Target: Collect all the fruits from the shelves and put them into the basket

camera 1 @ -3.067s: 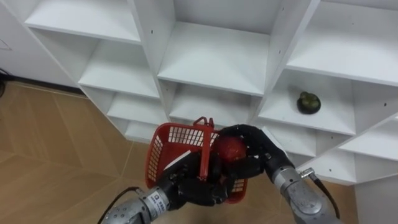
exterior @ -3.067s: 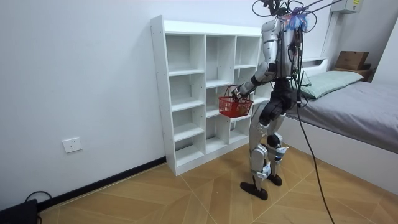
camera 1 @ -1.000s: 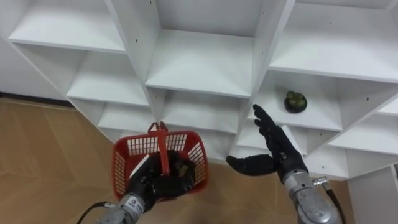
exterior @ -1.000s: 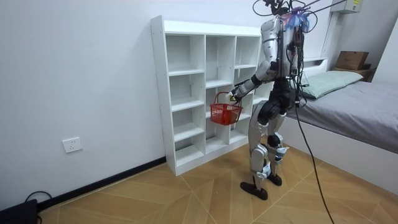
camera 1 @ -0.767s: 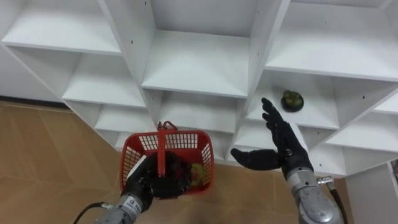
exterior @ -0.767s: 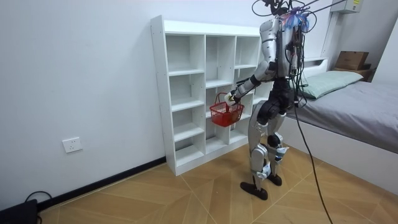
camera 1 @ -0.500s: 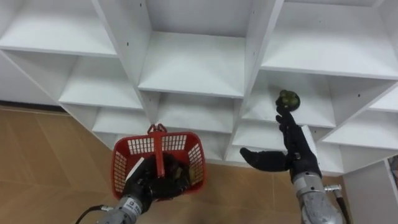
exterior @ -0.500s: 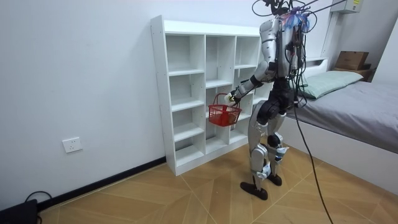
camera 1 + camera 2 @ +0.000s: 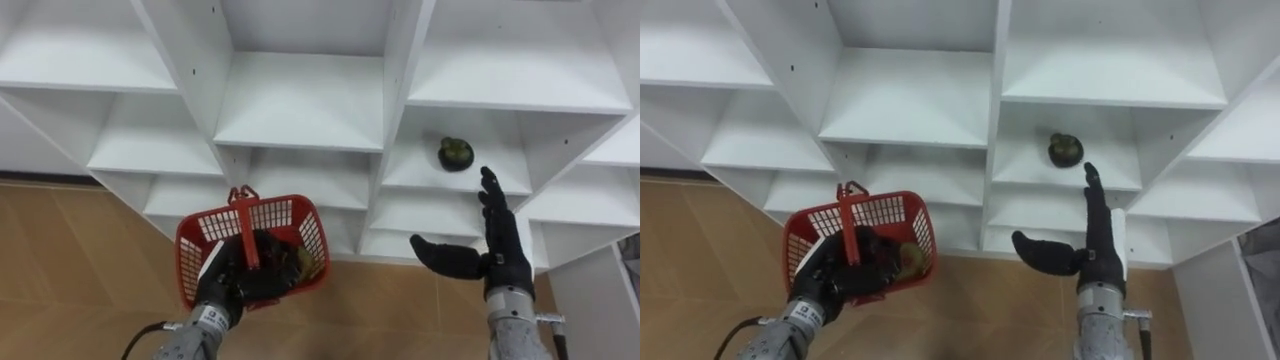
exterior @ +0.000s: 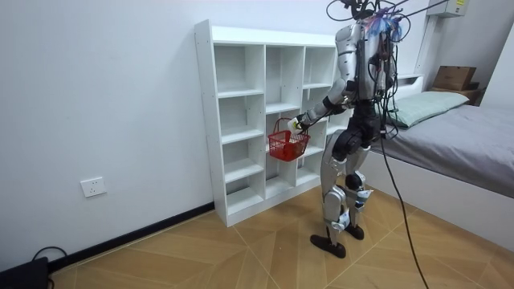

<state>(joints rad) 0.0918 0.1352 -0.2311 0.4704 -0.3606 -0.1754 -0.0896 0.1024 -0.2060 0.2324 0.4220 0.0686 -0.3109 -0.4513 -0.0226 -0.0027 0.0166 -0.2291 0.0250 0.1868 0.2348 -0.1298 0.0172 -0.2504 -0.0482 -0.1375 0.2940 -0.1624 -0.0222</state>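
**A:** Why is the red basket (image 9: 310, 235) held down and to the left of the green fruit (image 9: 455, 154)?

**B:** My guess is it's to keep it out of the way. The left hand (image 9: 232, 283) is clenched round the basket's handle (image 9: 243, 212), and the basket hangs upright with the collected fruit (image 9: 300, 262) low inside. That leaves the space under the green fruit free for the other arm.

**A:** And the right hand (image 9: 497, 248)?

**B:** It's just below the green fruit and a little to its right, apart from it. The fingers are straight and pointing up, the thumb is spread toward the basket, and it holds nothing. It looks ready to reach in.

**A:** Where is the green fruit in the closet (image 9: 300, 100)?

**B:** It's alone on its shelf board (image 9: 440, 178), set back from the front edge and about midway between the side walls.

**A:** What could catch?

**B:** The front lip of that board lies below the fingertips in view, so the hand probably has to keep clear of it. The upright divider (image 9: 400, 90) to the fruit's left is near. There's open room above and on both sides of the fruit, enough for spread fingers.

**A:** Is there anything behind the robot?

**B:** In the room view it stands facing the closet on the wooden floor (image 10: 241, 249), with a bed (image 10: 466, 136) behind it.
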